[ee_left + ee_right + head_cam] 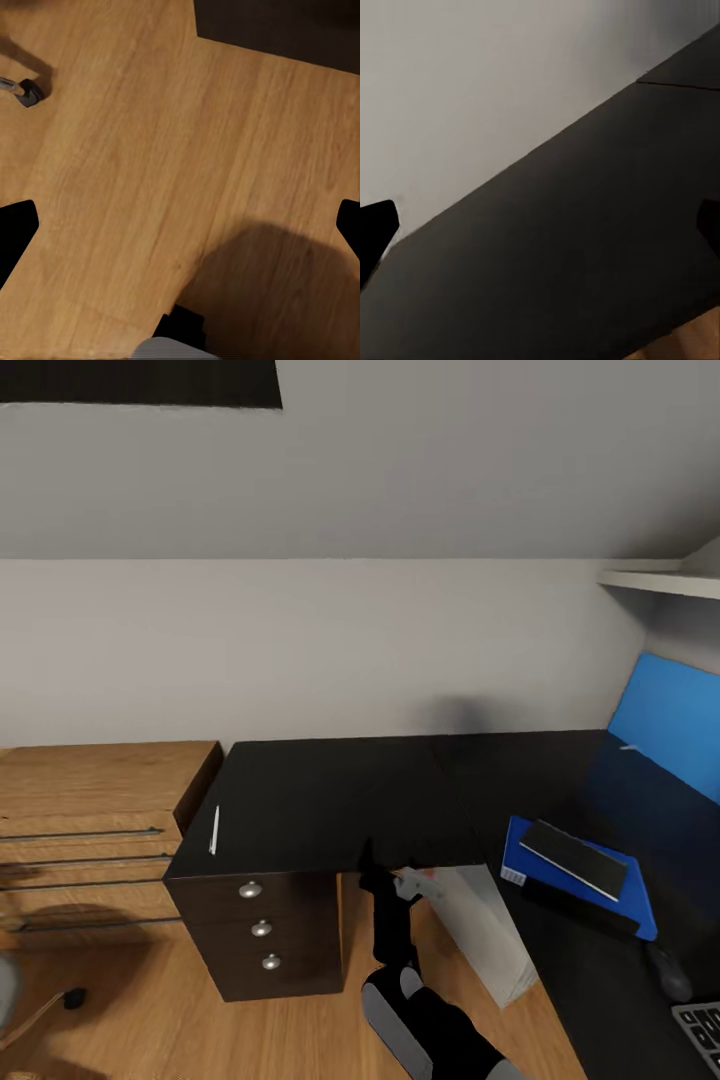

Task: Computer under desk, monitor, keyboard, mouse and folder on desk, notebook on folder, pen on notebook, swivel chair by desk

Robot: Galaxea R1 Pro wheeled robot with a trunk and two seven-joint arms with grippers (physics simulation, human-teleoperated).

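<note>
Bedroom corner, wood floor (150,150), pale wall. The black L-shaped table (330,800) carries the white pen (214,829) alone near its left edge above the drawer block (260,935). On the right wing lies the blue folder (520,852) with the dark notebook (576,857) stacked on it; the mouse (668,971) and a corner of the keyboard (703,1022) sit nearer. The pale computer (480,930) stands beneath the table.

Right tool (400,880) is raised at the table's front edge, well apart from the pen; its wrist view shows finger tips spread, released, nothing held. Left tool (180,217) hangs over the floor, likewise released.

Judgement: the pen is not yet in hand. The next move calls for reaching left to the pen and pinching it across its slim barrel.
</note>
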